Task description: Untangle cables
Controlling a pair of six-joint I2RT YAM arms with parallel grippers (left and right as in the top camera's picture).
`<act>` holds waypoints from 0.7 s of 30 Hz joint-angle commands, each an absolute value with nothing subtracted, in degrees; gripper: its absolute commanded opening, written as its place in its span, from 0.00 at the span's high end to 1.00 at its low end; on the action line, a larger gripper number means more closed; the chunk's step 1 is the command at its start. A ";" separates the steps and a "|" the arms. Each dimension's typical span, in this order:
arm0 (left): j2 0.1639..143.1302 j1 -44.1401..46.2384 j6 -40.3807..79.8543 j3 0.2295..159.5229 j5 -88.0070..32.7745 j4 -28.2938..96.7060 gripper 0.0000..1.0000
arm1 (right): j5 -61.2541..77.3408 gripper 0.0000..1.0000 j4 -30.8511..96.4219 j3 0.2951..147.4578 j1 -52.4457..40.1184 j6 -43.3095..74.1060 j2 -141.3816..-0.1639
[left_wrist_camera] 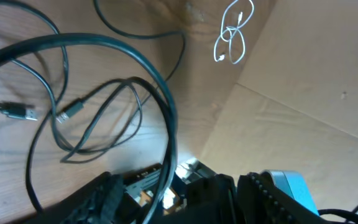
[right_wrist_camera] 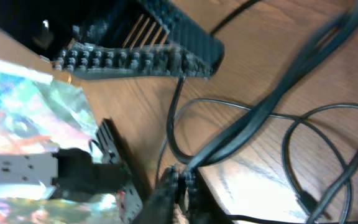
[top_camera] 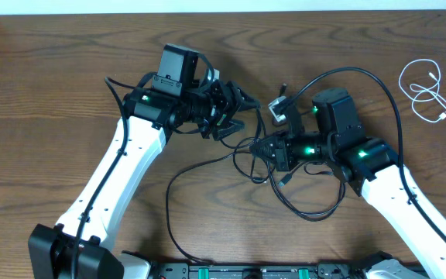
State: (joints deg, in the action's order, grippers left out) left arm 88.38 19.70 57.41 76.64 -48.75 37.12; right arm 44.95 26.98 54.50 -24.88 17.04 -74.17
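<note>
Right fingers [right_wrist_camera: 163, 198] pinch a black cable [right_wrist_camera: 253, 115] (left fingers [top_camera: 241, 98] stand spread).

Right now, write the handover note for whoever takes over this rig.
Left gripper: jaws open, holding nothing, beside the tangle and facing the other arm.
Right gripper: jaws pinched on a strand of the black cables at mid-table.
White cable: loosely looped, lying on its own at the far right of the table.
Done: the white cable is clear of the knot.
Left: the black cables lie in crossed loops and need separating.
</note>
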 commanded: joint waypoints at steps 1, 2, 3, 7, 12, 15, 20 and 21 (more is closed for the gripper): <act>87.77 19.84 49.67 78.00 -45.28 37.28 0.33 | 44.01 0.80 27.68 55.35 -24.93 13.63 -73.52; 87.77 19.84 48.16 77.97 -44.91 37.47 0.29 | 44.05 0.73 27.64 55.35 -24.75 13.63 -73.52; 87.77 19.84 46.68 77.97 -44.16 38.11 0.27 | 44.03 0.57 27.55 55.35 -24.45 13.65 -73.52; 87.77 19.84 43.20 77.97 -39.51 42.87 0.26 | 43.11 0.11 27.31 55.35 -21.78 13.65 -73.52; 87.77 19.84 34.24 77.95 -32.60 48.10 0.26 | 39.75 0.09 28.99 55.35 -18.11 13.67 -73.52; 87.77 19.84 31.64 77.87 -26.17 51.13 0.26 | 37.36 0.09 31.09 55.33 -17.67 13.65 -73.54; 87.77 19.86 29.54 76.84 -16.16 57.98 0.30 | 28.93 0.12 34.57 55.27 -17.72 13.67 -75.13; 87.77 19.88 28.23 76.55 -16.19 58.67 0.35 | 28.84 0.14 34.57 55.24 -17.72 13.67 -75.59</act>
State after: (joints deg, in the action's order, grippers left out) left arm 88.38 19.73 33.21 76.64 -23.18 56.64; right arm 33.45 34.24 54.59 -17.89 14.37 -74.41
